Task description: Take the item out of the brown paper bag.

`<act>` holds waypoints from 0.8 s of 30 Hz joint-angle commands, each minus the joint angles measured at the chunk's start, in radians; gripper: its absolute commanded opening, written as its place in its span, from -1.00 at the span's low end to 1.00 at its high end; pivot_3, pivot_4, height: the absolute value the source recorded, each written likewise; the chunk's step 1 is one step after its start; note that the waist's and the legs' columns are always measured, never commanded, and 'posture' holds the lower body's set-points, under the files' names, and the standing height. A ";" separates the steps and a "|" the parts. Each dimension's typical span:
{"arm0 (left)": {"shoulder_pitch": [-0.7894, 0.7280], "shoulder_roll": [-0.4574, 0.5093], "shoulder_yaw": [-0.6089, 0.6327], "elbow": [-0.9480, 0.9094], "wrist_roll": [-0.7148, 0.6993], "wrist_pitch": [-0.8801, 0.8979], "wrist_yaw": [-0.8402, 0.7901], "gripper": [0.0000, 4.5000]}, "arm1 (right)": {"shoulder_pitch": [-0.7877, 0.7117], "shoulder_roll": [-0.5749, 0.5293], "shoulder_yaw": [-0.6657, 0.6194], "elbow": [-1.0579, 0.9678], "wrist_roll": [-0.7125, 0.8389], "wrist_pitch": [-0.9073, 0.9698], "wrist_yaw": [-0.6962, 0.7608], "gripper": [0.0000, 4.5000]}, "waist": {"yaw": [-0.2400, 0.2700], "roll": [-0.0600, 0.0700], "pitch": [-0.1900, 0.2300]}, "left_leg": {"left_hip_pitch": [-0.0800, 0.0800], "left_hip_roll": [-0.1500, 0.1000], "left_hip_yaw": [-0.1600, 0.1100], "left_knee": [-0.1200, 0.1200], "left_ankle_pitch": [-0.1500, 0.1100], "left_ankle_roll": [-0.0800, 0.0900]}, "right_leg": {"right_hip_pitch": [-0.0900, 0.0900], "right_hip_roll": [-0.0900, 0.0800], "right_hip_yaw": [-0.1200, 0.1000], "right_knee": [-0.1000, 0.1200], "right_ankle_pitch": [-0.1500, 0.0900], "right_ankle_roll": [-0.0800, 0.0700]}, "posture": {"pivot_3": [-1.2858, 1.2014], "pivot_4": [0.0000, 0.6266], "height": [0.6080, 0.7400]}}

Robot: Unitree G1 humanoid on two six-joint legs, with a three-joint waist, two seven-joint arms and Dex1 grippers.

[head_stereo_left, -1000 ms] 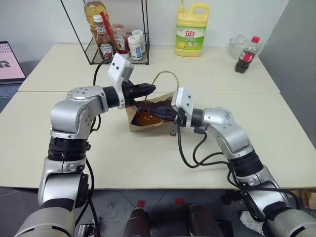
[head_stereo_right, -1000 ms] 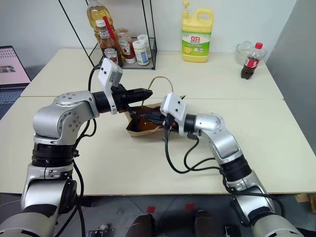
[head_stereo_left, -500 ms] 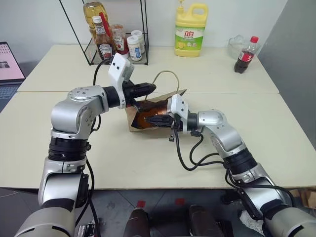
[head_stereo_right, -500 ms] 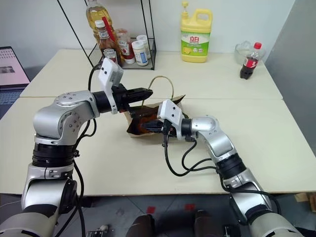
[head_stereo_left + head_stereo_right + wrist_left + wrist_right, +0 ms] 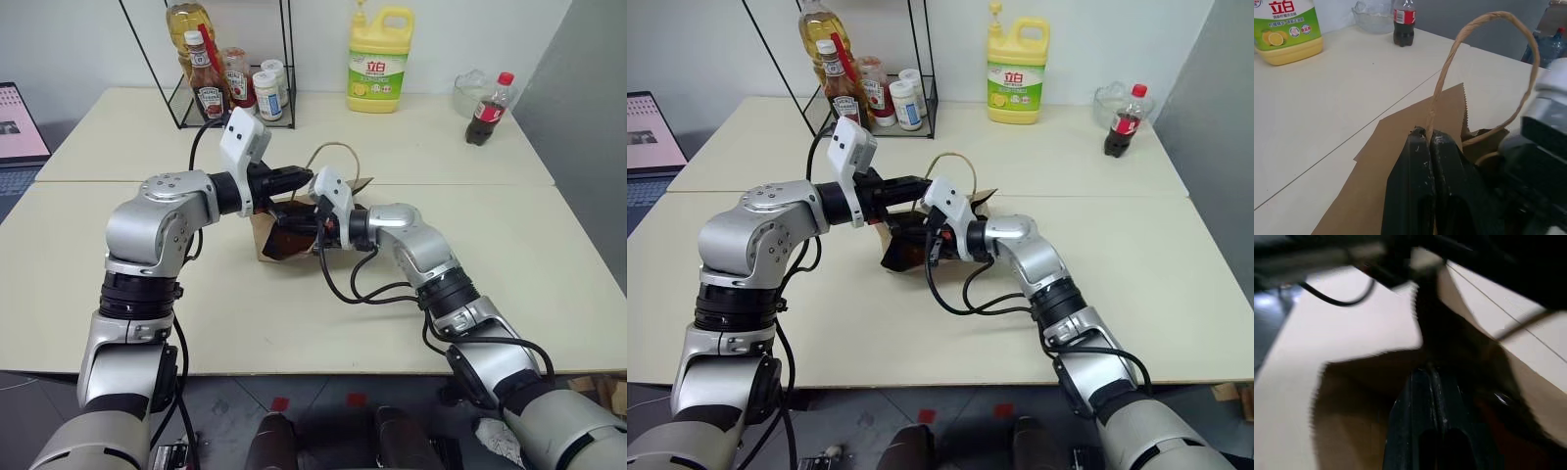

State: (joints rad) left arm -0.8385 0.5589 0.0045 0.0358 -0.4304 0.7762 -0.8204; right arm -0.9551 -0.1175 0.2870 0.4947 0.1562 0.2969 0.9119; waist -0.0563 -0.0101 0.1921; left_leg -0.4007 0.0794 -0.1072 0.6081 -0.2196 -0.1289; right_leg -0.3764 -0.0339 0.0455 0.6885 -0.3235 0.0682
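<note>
On table: one brown paper bag (image 5: 284, 238) | left fingers (image 5: 1426, 142) pinching handle (image 5: 1484, 73) | right fingers (image 5: 1430, 382) together

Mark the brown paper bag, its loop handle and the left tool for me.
brown paper bag (image 5: 1376, 161): left wrist view, flat upper panel.
loop handle (image 5: 1488, 19): left wrist view, top of the arch.
left tool (image 5: 1429, 139): left wrist view, between its fingertips, shut on the handle's base.

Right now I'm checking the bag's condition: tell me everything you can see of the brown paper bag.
The brown paper bag is plain kraft paper with a zigzag-cut rim and twisted tan cord handles, one loop arching upward. It lies on the table with its mouth propped open. The left pincer is shut on the top edge by that handle; the right pincer, shut, reaches into the mouth.
</note>
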 commanded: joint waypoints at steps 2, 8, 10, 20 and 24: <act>-0.010 0.003 0.012 -0.044 -0.010 -0.013 0.001 -1.00 | 0.016 -0.048 0.070 -0.027 -0.119 -0.115 0.001 -0.46 | 0.000 0.000 0.000 | 0.000 0.000 0.000 0.000 0.000 0.000 | 0.000 0.000 0.000 0.000 0.000 0.000 | 0.03 -0.52 1.00; -0.011 -0.003 0.008 -0.043 -0.010 -0.015 0.002 -1.00 | 0.012 -0.120 0.164 -0.009 -0.298 -0.254 -0.044 0.48 | -0.001 0.000 0.000 | 0.000 0.000 0.000 0.000 0.000 0.000 | 0.000 0.000 0.000 0.000 0.000 0.000 | 0.03 -0.52 1.00; -0.014 -0.007 0.006 -0.035 -0.007 -0.018 0.001 -1.00 | -0.003 -0.136 0.199 0.027 -0.367 -0.298 -0.069 0.78 | 0.000 0.000 0.000 | 0.000 0.000 0.000 0.000 0.000 0.000 | 0.000 0.000 0.000 0.000 0.000 0.000 | 0.03 -0.52 1.00; -0.017 -0.011 0.007 -0.029 -0.004 -0.020 0.000 -1.00 | -0.140 -0.069 0.294 0.349 -0.593 -0.463 -0.268 0.78 | -0.001 0.000 0.000 | 0.000 0.000 0.000 0.000 0.000 0.000 | 0.000 0.000 0.000 0.000 0.000 0.000 | 0.03 -0.52 1.00; -0.014 -0.006 0.010 -0.037 -0.006 -0.014 0.003 -1.00 | -0.182 -0.041 0.303 0.481 -0.635 -0.505 -0.319 0.71 | -0.001 0.000 0.000 | 0.001 0.000 0.000 0.000 0.000 0.000 | 0.000 0.000 0.000 0.000 0.000 0.000 | 0.03 -0.52 1.00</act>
State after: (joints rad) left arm -0.8385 0.5460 0.0046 0.0325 -0.4306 0.7729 -0.8179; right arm -1.1276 -0.1585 0.5805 0.9119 -0.4512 -0.1988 0.6162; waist -0.0575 -0.0105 0.1919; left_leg -0.3997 0.0794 -0.1071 0.6082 -0.2195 -0.1292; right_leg -0.3757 -0.0339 0.0457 0.6889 -0.3234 0.0682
